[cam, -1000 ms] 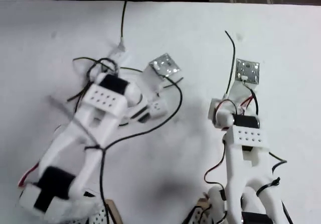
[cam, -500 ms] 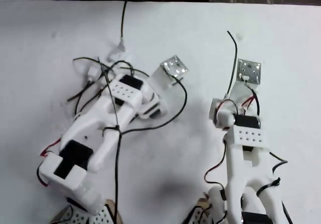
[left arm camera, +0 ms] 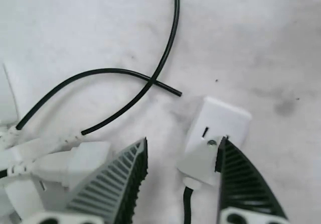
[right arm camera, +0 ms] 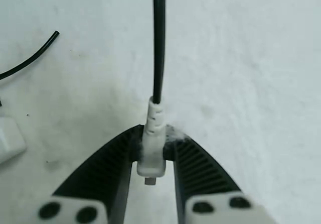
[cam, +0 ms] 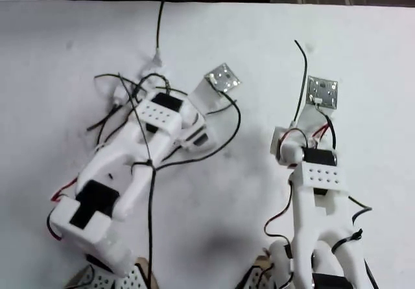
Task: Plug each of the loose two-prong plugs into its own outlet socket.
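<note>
Left gripper [left arm camera: 181, 148]: your jaws are wide apart, with the white outlet socket [left arm camera: 215, 128] that lies on the table [left arm camera: 261, 43] at your right finger's tip; one finger touches the socket's edge.
Loose plug [left arm camera: 65, 161]: white, just beside your other left finger, not gripped.
Right gripper [right arm camera: 153, 146]: your jaws are clamped on a white two-prong plug [right arm camera: 152, 128], with its black cable [right arm camera: 159, 43] running straight away.
Wrist-camera circuit boards: one [cam: 322, 92] is near your right arm's tip and the other [cam: 222, 78] is near your left.
</note>
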Action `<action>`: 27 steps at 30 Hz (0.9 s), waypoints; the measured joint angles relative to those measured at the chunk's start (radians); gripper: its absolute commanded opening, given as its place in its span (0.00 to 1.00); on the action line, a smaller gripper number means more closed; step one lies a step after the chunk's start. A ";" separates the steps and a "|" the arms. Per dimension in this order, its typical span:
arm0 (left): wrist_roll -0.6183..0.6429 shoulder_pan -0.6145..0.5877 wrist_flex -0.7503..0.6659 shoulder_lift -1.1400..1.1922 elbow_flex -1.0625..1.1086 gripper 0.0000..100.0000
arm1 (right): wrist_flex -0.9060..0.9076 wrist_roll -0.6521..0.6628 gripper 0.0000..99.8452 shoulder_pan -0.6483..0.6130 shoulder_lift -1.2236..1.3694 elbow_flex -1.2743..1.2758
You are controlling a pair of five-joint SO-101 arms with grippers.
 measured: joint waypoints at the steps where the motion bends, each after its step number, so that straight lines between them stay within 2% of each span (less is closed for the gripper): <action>1: 0.002 -0.006 -0.002 0.020 -0.015 0.23 | 0.000 0.000 0.02 0.000 0.000 0.000; 7: -0.031 -0.012 0.038 0.083 -0.089 0.23 | 0.000 0.000 0.02 0.000 0.000 0.009; 10: -0.055 0.032 0.092 0.072 -0.086 0.23 | 0.000 0.000 0.02 0.000 -0.002 0.011; 15: -0.051 0.150 0.133 0.049 0.044 0.23 | 0.000 0.000 0.02 0.003 -0.002 0.011; 20: -0.012 0.216 0.129 -0.051 0.163 0.23 | 0.000 0.000 0.02 0.034 -0.002 0.011; 27: 0.014 0.265 0.133 -0.193 0.282 0.12 | 0.000 0.000 0.02 0.034 -0.002 0.011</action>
